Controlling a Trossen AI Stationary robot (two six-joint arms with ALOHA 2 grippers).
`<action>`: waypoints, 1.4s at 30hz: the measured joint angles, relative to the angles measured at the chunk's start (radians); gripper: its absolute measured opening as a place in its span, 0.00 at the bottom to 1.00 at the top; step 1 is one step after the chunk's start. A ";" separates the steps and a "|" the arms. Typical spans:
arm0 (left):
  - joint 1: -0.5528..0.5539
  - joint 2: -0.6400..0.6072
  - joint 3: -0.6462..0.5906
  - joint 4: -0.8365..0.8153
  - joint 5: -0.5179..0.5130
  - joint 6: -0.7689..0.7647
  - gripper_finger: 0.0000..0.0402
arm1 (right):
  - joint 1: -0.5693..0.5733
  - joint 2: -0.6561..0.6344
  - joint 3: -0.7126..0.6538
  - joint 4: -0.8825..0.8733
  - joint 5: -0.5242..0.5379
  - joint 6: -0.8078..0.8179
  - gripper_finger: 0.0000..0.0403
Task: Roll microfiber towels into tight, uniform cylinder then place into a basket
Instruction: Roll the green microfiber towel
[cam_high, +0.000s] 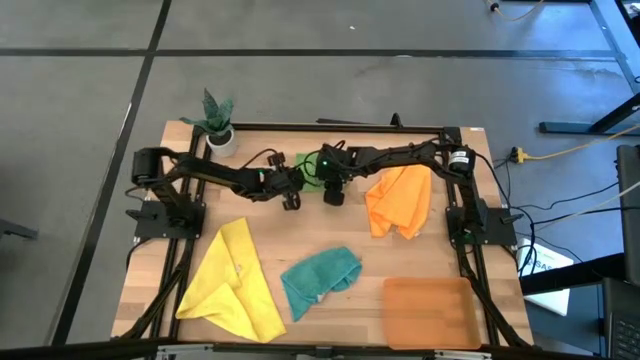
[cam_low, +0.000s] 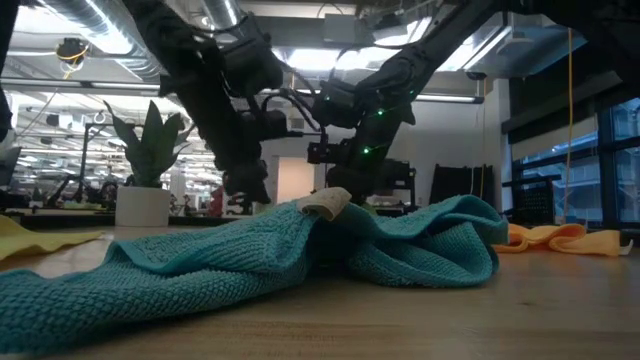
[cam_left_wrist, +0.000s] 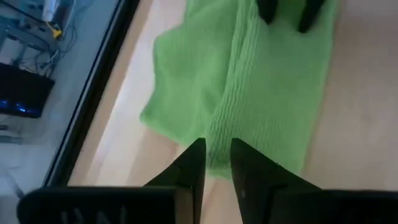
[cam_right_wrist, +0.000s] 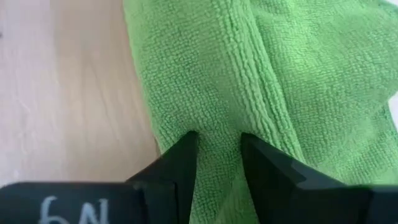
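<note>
A wooden counter seen from above. Both arms meet at the far middle over a bunched green towel. The right pincer is parted over the green towel, gripping nothing. The left pincer hangs just over the same towel's edge, fingers slightly parted, gripping nothing. An orange towel, a yellow towel and a teal towel lie loose. The basket sits at the near right corner
</note>
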 joint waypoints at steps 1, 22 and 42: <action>-0.002 -0.019 -0.002 -0.026 0.002 0.000 0.17 | 0.000 0.000 0.000 0.000 -0.013 0.000 0.32; -0.214 -0.344 0.000 -0.462 -0.002 -0.219 0.17 | 0.118 0.055 0.004 0.149 -0.046 -0.061 0.32; -0.627 -0.351 0.000 -0.548 0.101 -0.702 0.17 | 0.273 0.071 0.000 0.256 -0.051 -0.136 0.32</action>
